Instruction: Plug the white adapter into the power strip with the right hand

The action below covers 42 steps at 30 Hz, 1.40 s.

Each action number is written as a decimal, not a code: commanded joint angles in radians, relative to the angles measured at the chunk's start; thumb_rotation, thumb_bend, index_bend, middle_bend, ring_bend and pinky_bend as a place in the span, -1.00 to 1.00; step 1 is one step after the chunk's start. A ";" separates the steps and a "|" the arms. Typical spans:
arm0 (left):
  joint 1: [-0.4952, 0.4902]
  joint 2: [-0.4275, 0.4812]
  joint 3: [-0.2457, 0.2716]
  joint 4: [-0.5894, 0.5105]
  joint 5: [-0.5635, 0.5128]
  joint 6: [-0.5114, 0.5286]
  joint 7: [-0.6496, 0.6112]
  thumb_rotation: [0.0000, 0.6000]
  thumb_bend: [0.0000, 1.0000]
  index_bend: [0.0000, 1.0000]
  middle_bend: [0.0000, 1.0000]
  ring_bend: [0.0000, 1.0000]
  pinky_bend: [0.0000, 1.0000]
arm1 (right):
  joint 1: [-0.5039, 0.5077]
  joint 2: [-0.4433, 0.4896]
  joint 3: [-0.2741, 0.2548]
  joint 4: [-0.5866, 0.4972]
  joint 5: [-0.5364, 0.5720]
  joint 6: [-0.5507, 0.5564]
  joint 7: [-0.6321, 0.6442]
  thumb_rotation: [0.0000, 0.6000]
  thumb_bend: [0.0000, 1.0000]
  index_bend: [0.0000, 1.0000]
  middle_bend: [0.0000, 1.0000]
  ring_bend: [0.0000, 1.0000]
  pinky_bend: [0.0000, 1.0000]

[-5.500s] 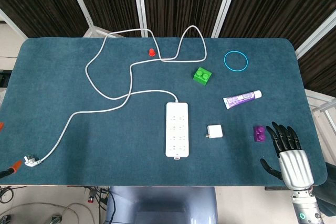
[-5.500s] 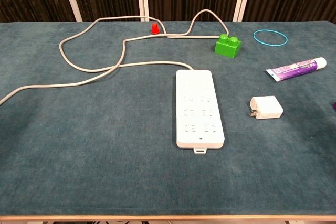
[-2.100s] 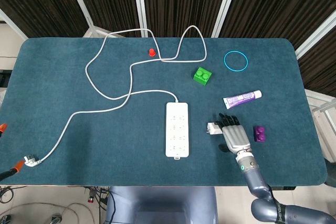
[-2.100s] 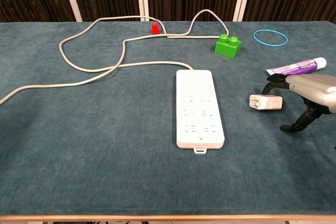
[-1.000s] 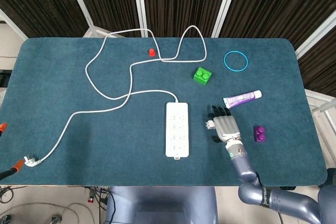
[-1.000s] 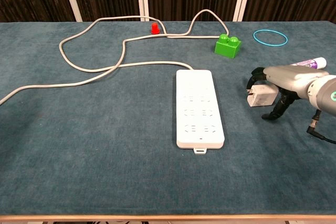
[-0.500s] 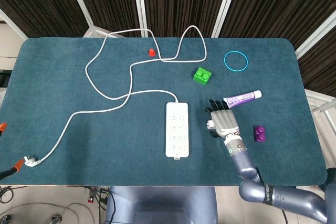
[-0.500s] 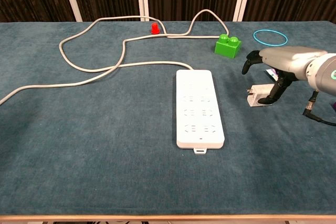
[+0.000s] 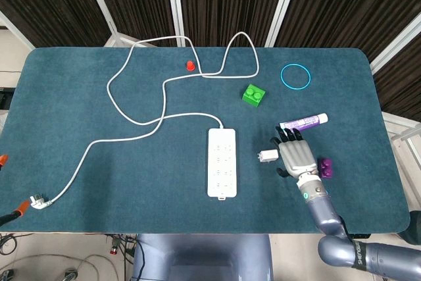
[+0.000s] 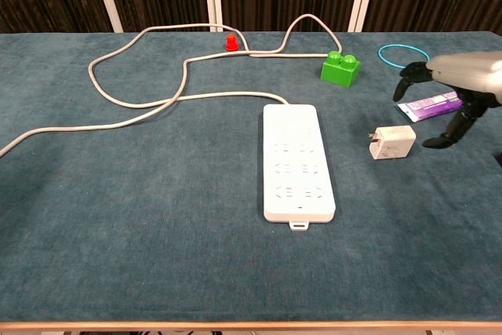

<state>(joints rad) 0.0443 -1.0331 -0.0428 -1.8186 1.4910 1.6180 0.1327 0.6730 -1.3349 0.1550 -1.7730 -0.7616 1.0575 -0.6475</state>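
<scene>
Teal felt covers the table (image 9: 99,182), backed by dark slatted panels. On it the white adapter (image 10: 393,143) lies just right of the power strip (image 10: 298,161), apart from the right hand (image 10: 457,84), which hovers with fingers spread, holding nothing.

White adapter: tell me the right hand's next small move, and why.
Probably move the right hand away from the white adapter and leave it on the table. The hand hovers open beside it, holding nothing, and the adapter lies on the table, apart from the power strip, prongs toward it.
</scene>
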 commanded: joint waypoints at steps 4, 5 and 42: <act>0.000 0.001 0.001 -0.002 0.002 0.000 0.000 1.00 -0.72 -0.85 -1.00 -1.00 -1.00 | -0.045 0.032 -0.053 0.010 -0.051 0.017 0.043 1.00 -0.37 -0.51 -0.98 -0.93 -0.92; 0.000 0.001 0.001 -0.002 0.003 0.000 0.001 1.00 -0.72 -0.85 -1.00 -1.00 -1.00 | -0.050 0.035 -0.058 0.015 -0.050 0.013 0.051 1.00 -0.37 -0.51 -0.98 -0.93 -0.92; -0.002 -0.004 -0.002 -0.006 -0.011 -0.005 0.015 1.00 -0.72 -0.84 -1.00 -1.00 -1.00 | -0.035 -0.026 -0.089 0.106 -0.035 -0.044 0.080 1.00 -0.37 -0.51 -0.98 -0.94 -0.92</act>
<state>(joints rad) 0.0422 -1.0370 -0.0453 -1.8242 1.4804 1.6126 0.1473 0.6383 -1.3613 0.0660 -1.6675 -0.7969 1.0136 -0.5671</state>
